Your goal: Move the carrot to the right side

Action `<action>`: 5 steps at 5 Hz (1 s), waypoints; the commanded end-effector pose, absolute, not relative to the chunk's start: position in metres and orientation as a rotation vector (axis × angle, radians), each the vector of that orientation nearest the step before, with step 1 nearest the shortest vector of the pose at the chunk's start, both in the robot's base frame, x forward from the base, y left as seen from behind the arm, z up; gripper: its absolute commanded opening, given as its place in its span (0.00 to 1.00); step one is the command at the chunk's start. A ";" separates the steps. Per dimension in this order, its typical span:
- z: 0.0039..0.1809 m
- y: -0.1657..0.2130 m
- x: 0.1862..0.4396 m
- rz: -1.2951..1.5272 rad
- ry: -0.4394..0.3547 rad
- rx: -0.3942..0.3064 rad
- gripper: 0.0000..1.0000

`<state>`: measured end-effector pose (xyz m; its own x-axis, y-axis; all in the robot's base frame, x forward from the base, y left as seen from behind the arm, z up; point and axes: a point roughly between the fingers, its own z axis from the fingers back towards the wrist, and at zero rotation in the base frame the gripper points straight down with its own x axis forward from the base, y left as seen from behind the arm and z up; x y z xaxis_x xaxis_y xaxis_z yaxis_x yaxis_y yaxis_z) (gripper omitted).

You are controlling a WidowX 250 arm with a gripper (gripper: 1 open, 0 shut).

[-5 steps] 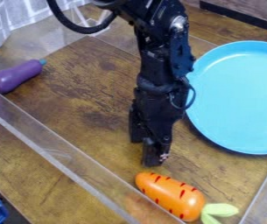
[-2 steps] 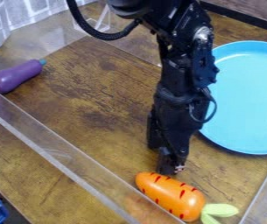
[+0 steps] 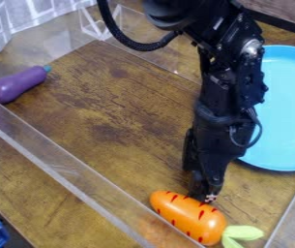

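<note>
The carrot (image 3: 191, 217) is a glossy orange toy with short dark stripes and a pale green leafy top (image 3: 244, 235). It lies on the wooden table near the front edge, at the bottom right of the camera view. My gripper (image 3: 207, 191) hangs on the black arm, pointing down, just behind the carrot's middle and almost touching it. Its fingertips look close together with nothing between them, but I cannot tell whether it is open or shut.
A large blue plate (image 3: 281, 107) lies at the right behind the arm. A purple eggplant toy (image 3: 18, 82) lies at the far left. A clear plastic wall (image 3: 59, 179) runs along the table's front-left edge.
The arm has moved right and toward the front, and the gripper has dropped from beside the plate's edge to just behind the carrot. The carrot has not moved.
</note>
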<state>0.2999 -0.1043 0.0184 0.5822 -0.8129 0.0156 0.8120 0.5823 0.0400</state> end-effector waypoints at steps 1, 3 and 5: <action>0.022 -0.118 0.295 -0.965 -0.054 0.025 1.00; 0.024 -0.134 0.297 -0.887 -0.062 0.023 1.00; 0.023 -0.147 0.306 -0.767 -0.073 0.022 1.00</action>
